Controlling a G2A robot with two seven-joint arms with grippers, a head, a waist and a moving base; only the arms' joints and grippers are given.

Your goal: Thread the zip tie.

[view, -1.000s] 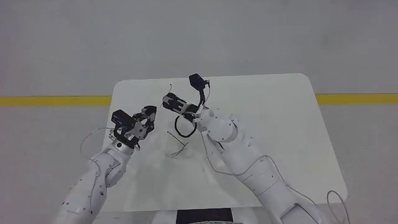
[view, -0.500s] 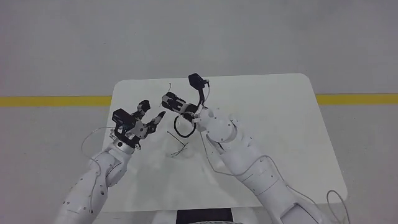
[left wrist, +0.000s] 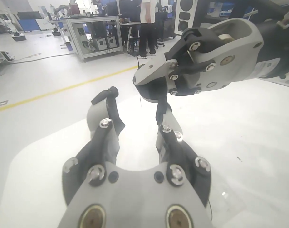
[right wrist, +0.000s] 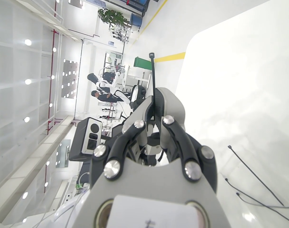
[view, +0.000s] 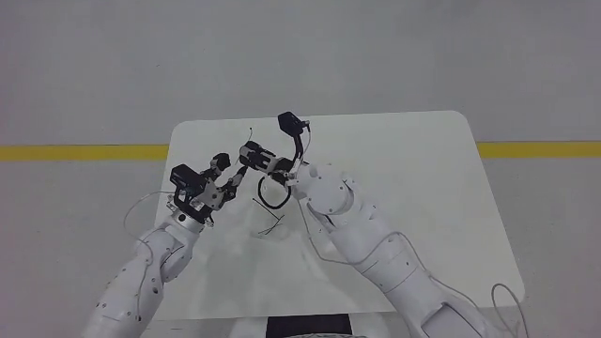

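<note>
My right gripper [right wrist: 155, 106] is shut on a thin black zip tie [right wrist: 153, 77]. The tie's head end sticks out past the fingertips, and a short stretch of strap [left wrist: 140, 97] hangs below the jaws. Over the left part of the white table [view: 413, 150], that right gripper [view: 250, 157] sits just beside my left gripper [view: 231, 171]. The left gripper [left wrist: 136, 106] is open and holds nothing. One of its fingers [left wrist: 162, 113] nearly touches the underside of the right gripper [left wrist: 194, 72].
A few loose black zip ties [view: 270, 225] lie on the table below both grippers, and they appear again as zip ties [right wrist: 253, 191] by a clear plastic bag. The table's right half is bare white surface.
The left gripper went from shut to open. The right gripper, still holding the zip tie, shifted left toward the left gripper's fingers.
</note>
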